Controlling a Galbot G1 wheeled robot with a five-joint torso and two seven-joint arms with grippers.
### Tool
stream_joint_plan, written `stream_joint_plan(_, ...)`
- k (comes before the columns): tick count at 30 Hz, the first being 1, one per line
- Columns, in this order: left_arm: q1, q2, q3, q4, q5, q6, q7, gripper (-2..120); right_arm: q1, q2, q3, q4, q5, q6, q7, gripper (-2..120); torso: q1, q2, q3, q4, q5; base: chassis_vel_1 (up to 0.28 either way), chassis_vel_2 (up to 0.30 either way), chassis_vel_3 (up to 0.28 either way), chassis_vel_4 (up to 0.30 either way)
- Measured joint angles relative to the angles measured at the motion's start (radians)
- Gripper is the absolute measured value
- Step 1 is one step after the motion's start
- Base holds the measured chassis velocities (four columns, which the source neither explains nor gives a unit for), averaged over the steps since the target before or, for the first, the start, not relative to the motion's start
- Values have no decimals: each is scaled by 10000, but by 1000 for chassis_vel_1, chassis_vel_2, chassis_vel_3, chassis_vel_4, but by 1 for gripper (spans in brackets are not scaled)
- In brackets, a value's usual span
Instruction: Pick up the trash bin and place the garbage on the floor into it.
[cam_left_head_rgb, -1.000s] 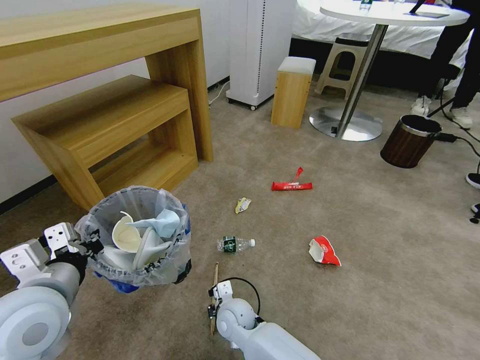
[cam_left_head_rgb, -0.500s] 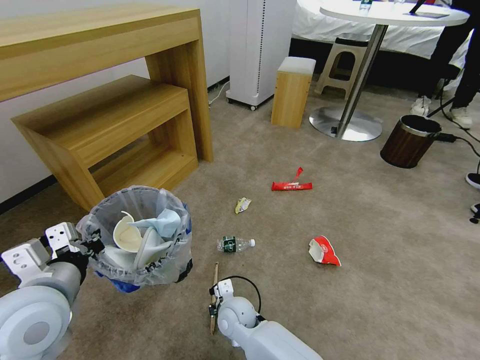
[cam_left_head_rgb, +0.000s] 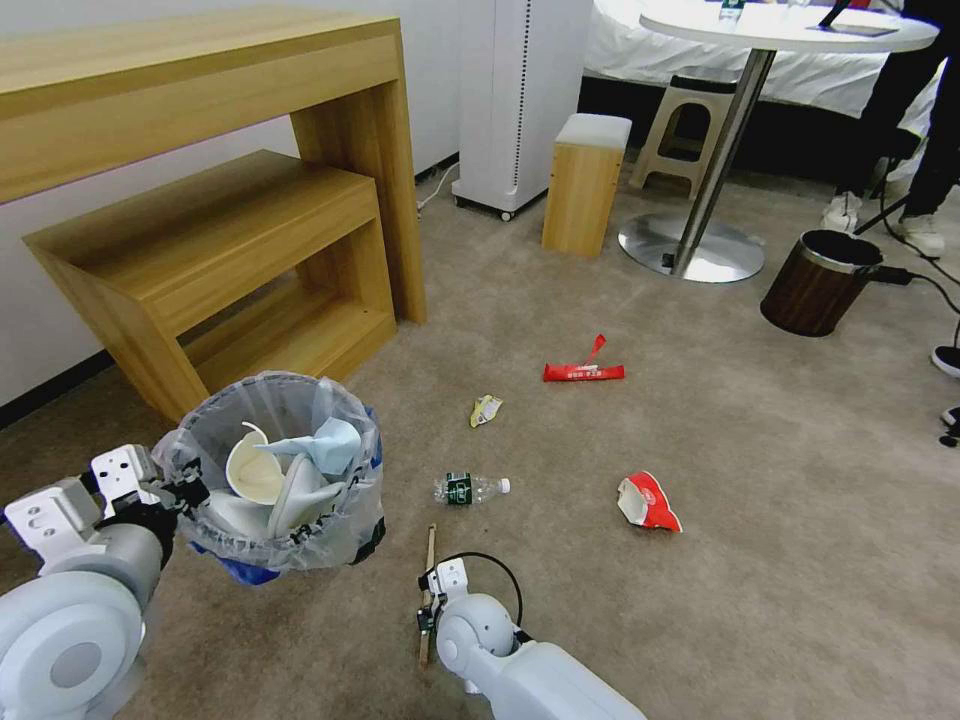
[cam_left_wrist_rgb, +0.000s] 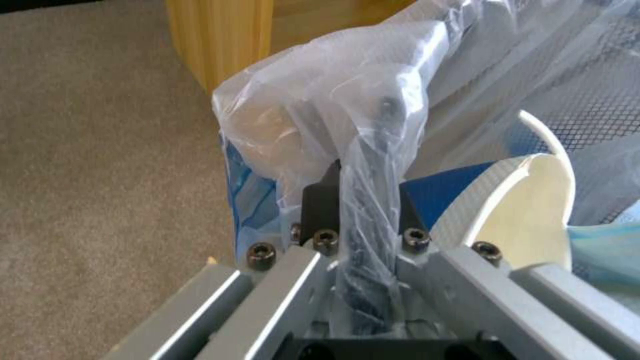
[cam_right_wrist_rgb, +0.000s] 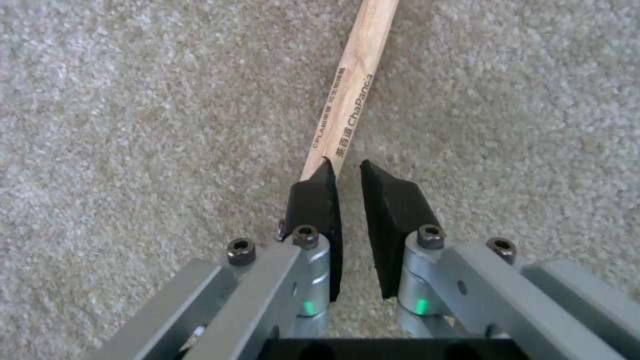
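The left gripper (cam_left_wrist_rgb: 353, 210) pinches the trash bin (cam_left_head_rgb: 285, 480) rim, holding it beside the wooden shelf (cam_left_head_rgb: 215, 260). The right gripper (cam_right_wrist_rgb: 347, 172), fingers nearly together, sits at the wooden stick (cam_right_wrist_rgb: 347, 100) on the carpet (cam_left_head_rgb: 750, 600); bottle (cam_left_head_rgb: 470, 488) and wrappers (cam_left_head_rgb: 648, 502) lie beyond.

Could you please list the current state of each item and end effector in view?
Trash bin: held off the floor, already holding litter.
Left end effector: shut on the bin's rim.
Right end effector: fingers nearly closed at the wooden stick; grip unclear.
Bottle: lying on the floor.
Red wrappers: on the floor.
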Motion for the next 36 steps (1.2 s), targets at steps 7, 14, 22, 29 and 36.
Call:
stream_joint_plan(7, 11, 2, -4, -2, 3, -3, 8, 1, -8, 40, -44, 44, -68, 20, -16, 12, 0, 0, 0, 0, 0, 0, 0, 0, 0)
stream_joint_plan(14, 7, 1, -4, 8, 5, -5, 33, 1, 1, 61, -29, -77, -168, 49, -91, 36, 0, 0, 0, 0, 0, 0, 0, 0, 0)
stream_joint_plan(22, -18, 15, 2, 34, 15, -7, 52, 1, 46, 142, 6, -311, -281, 84, -181, 67, 0, 0, 1, 0, 0, 0, 0, 0, 0)
stream_joint_plan(29, -4, 21, 2, 35, 18, -11, 55, 1, 93, 218, 41, -552, -463, 203, -426, 80, 0, 0, 0, 0, -1, 0, 0, 0, 0)
stream_joint_plan(36, 17, 23, 1, 25, 44, -18, 56, 1, 106, 341, -15, -697, -639, 308, -716, 57, 0, 0, 0, 0, -1, 0, 0, 0, 0)
